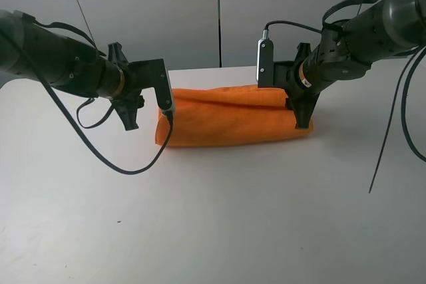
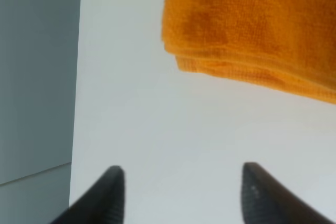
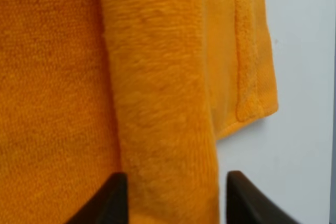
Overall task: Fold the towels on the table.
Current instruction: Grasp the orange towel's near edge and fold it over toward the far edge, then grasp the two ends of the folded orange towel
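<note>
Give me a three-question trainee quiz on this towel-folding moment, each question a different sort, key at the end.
1. True or false: the left gripper grips the towel.
2. What lies between the fingers of the right gripper in the right wrist view? A bare table B a ridge of orange towel C a white label
3. Fill in: in the high view, the right gripper stands at the towel's ___ end.
Key: 1 false, its open fingers bracket bare table; 2 B; 3 right.
</note>
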You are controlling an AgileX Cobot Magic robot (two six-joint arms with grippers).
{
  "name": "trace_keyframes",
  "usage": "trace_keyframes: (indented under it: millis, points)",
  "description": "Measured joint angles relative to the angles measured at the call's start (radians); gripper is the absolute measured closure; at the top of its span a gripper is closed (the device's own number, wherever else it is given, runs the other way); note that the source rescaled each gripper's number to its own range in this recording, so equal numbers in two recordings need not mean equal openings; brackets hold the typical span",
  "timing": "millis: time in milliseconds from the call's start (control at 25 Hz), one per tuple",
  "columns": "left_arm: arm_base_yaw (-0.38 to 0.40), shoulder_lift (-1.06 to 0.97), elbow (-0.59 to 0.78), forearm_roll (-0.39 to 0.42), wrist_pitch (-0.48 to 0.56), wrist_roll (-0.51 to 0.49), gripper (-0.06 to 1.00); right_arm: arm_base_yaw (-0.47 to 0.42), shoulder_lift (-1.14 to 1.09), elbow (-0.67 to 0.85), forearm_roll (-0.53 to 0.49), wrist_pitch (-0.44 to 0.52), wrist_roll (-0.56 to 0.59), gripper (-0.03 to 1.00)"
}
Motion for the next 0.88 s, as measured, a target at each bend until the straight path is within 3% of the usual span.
trace_keyframes:
  millis: [80, 120, 200, 360, 480, 600, 720, 840, 880]
  points:
    - [0.0, 0.0, 0.0, 0.024, 0.0, -0.034, 0.03, 0.0, 0.0, 0.0, -0.041, 0.0, 0.028, 0.2]
    - [0.0, 0.0, 0.0, 0.041, 0.0, -0.056, -0.01, 0.0, 0.0, 0.0, -0.06, 0.0, 0.044, 0.13]
    - [0.0, 0.0, 0.0, 0.073, 0.0, -0.103, -0.04, 0.0, 0.0, 0.0, -0.091, 0.0, 0.082, 0.04]
    - [0.0, -0.02, 0.0, 0.092, 0.0, -0.168, -0.05, 0.0, -0.017, 0.0, -0.113, 0.003, 0.152, -0.02]
    - [0.0, -0.053, 0.0, 0.072, 0.0, -0.283, -0.05, 0.0, -0.051, 0.0, -0.113, 0.028, 0.325, -0.03]
    - [0.0, -0.079, -0.005, -0.037, 0.0, -0.359, -0.05, 0.0, -0.103, 0.0, -0.106, 0.078, 0.509, -0.03]
    - [0.0, -0.088, -0.024, -0.215, 0.002, -0.378, -0.05, -0.002, -0.157, 0.0, -0.04, 0.132, 0.614, -0.03]
    - [0.009, -0.088, -0.039, -0.403, 0.004, -0.356, -0.05, -0.022, -0.188, 0.0, 0.11, 0.143, 0.603, -0.03]
    - [0.017, -0.088, -0.046, -0.486, 0.002, -0.316, -0.05, -0.036, -0.193, -0.002, 0.212, 0.148, 0.561, -0.03]
